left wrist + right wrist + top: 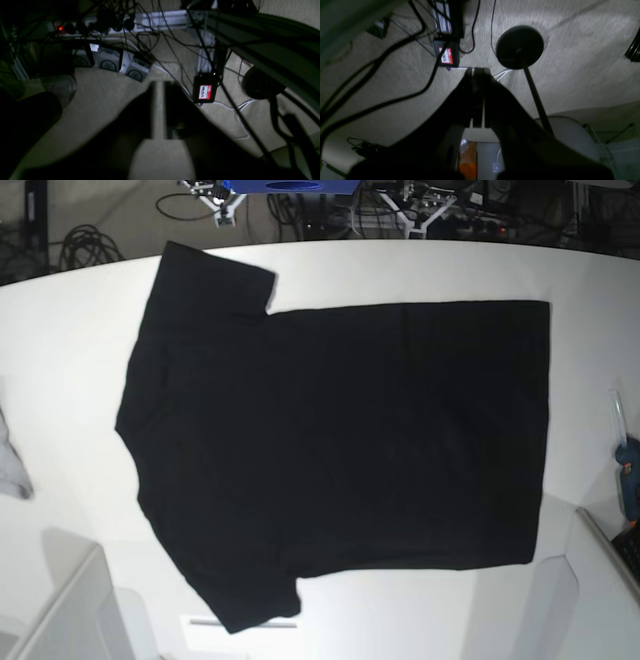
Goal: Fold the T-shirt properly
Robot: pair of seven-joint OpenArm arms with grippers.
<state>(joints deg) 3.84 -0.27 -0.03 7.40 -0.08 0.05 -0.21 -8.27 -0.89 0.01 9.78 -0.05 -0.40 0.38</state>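
We saw the large black cloth T-shirt [340,440] spread flat on the white desk [60,360]; right fingers [473,75] clenched empty, left fingers [163,86] slightly parted, empty.

white table [60,360], black T-shirt [340,440] spread flat, light-grey cloth [12,465] at edge

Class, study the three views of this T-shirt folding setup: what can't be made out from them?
- T-shirt: whatever is on its underside is hidden, base view.
- Both arms: mostly outside the base view.
- Left gripper: dark and blurred, left wrist view; its jaw gap is unclear.
- Grey cloth: cut off by the base view's left edge.
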